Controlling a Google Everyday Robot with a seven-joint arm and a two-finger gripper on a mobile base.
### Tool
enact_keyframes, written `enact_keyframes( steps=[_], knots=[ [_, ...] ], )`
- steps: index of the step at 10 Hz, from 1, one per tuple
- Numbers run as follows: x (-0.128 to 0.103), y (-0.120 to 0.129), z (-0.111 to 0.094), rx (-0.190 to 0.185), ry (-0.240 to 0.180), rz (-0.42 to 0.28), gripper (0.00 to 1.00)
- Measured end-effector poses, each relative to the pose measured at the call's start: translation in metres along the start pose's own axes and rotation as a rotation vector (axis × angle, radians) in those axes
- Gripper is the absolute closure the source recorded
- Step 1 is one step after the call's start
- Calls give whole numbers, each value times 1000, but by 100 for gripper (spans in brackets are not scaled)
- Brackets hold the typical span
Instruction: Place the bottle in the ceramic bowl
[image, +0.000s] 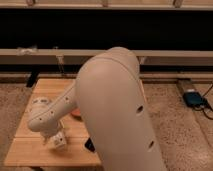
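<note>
My white arm fills the middle of the camera view and reaches down to the left over a wooden table (30, 150). The gripper (56, 141) hangs low over the table's front left part, open, with no grip showing. A small white shape sits right at its tip; I cannot tell whether this is the bottle or part of the gripper. Only an orange sliver of the ceramic bowl (75, 113) shows, to the right of and behind the gripper, mostly hidden by the arm.
A rounded white part of my arm shows over the table's left side, behind the gripper. A corner of the flat black phone (89, 145) peeks out beside the arm. A blue device with cables (193, 98) lies on the floor at right. Pale rails cross the back.
</note>
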Motion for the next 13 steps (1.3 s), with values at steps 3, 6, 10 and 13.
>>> enact_keyframes(
  steps=[3,6,10,13],
  knots=[
    [-4,3,8,-14,11,-2,20],
    [-5,6,12,2,18,-11,20],
    [-5,9,17,31,29,-13,20],
    [-1,6,22,42,44,-3,20]
  ],
)
